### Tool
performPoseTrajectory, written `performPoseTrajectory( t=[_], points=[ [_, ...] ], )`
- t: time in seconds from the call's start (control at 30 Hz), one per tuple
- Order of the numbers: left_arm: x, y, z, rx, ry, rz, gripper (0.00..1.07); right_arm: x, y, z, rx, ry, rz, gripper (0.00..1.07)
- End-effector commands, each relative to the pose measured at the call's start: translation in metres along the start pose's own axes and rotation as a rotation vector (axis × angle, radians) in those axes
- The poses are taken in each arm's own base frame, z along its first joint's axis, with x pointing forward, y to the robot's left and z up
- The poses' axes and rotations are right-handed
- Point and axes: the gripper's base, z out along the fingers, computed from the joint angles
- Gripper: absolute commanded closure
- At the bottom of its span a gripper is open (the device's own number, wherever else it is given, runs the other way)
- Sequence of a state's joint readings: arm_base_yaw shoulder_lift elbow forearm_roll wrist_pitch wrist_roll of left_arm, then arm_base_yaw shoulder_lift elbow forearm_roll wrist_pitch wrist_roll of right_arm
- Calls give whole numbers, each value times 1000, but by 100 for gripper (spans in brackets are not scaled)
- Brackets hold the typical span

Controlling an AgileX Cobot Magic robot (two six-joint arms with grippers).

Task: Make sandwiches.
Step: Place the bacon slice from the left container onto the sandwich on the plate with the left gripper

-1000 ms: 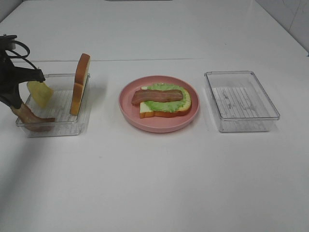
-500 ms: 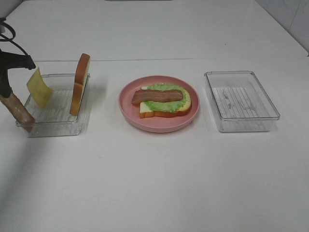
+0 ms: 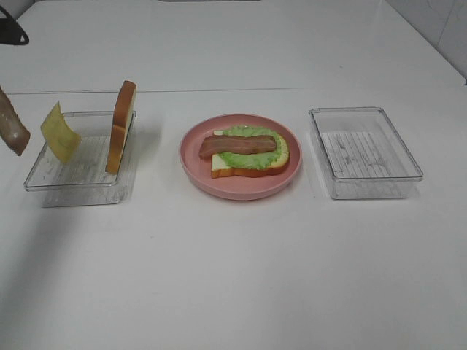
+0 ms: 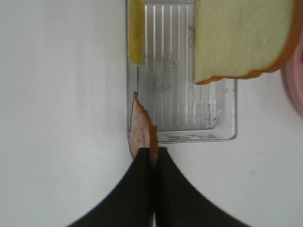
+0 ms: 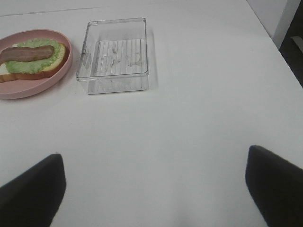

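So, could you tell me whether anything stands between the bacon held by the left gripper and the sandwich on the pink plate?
Yes: the leaning cheese square and the upright bread slice in the left tray stand between the bacon strip and the open sandwich; past the tray, nothing visible.

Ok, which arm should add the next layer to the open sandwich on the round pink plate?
Left, probably: the left gripper pinches a brown-red bacon strip; the right gripper hangs open, empty.

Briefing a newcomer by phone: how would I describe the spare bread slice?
Find the pink plate mid-table, then the clear tray to its left. The bread slice stands on edge along that tray's plate-side wall. Unlike the thin yellow cheese square opposite, it is thick, white-faced and orange-crusted.
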State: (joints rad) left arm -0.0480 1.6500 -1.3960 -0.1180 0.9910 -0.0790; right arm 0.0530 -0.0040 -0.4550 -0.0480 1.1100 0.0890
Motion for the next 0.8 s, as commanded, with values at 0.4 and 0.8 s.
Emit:
performPoseTrajectory(
  t=[0.4,0.8],
  points=[
    [-33,-46,-99,370,-187,29,107,1,0,-3,0,-35,-5,11],
    [-51,-102,-101,594,-193,156,107,1,-1,-3,3,-35,-7,11]
  ],
)
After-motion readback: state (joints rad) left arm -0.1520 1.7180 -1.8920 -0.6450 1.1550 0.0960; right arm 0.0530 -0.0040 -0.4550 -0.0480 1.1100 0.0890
